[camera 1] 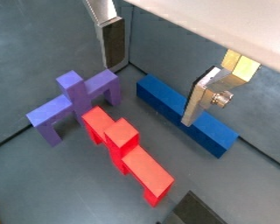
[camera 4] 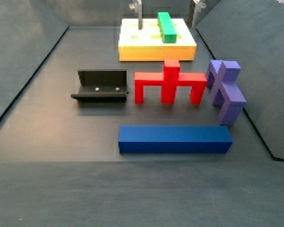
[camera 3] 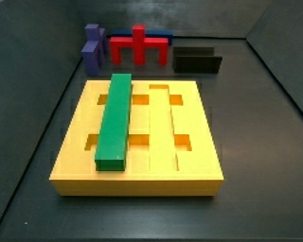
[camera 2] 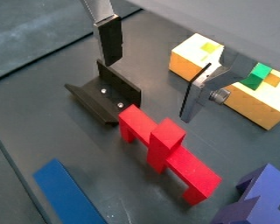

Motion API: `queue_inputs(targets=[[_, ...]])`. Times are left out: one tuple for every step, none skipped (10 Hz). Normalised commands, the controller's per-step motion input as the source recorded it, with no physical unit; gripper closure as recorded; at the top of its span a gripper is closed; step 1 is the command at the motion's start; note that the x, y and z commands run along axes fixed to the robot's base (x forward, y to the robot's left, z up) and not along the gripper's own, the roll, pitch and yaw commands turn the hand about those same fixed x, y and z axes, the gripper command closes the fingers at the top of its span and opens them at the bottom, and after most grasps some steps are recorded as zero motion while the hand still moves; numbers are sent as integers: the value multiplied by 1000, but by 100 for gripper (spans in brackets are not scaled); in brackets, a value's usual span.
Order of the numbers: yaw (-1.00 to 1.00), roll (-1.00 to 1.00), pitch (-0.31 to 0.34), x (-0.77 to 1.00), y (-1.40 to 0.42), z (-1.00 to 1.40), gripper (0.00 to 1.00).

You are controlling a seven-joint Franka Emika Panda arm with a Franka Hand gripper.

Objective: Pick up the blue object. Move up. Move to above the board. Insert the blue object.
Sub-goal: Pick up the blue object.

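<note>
Nearest the side camera, the blue object point(camera 4: 174, 138) lies flat, untouched, at six o'clock from the red piece point(camera 4: 170, 85). Gripper point(camera 1: 154, 63) hovers above, fingers wide and empty, with the board point(camera 4: 138, 49) waiting at twelve o'clock.

Dark grey floor point(camera 4: 61, 168) carrying the blue object point(camera 4: 176, 138) flat near the front, red piece point(camera 4: 169, 85), purple piece point(camera 4: 226, 89) and fixture point(camera 4: 99, 88) mid-floor, the board point(camera 3: 139, 137) beyond with green bar point(camera 3: 115, 119) lying in a groove; gripper point(camera 1: 154, 66) open above the floor.
</note>
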Motion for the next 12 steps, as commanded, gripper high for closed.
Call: queue_inputs(targets=[[0, 4, 0, 0, -26, 0, 0], [0, -7, 0, 0, 0, 0, 0], [0, -71, 0, 20, 60, 0, 0], [0, -36, 0, 9, 14, -23, 0], [0, -7, 0, 14, 183, -94, 0], [123, -1, 0, 63, 331, -94, 0], [191, 0, 16, 103, 466, -91, 0], [357, -14, 11, 120, 571, -63, 0], [300, -51, 16, 140, 491, -3, 0], [186, -14, 60, 249, 491, 0, 0], [334, 0, 51, 257, 417, -20, 0], [-611, 0, 56, 320, 54, -117, 0]])
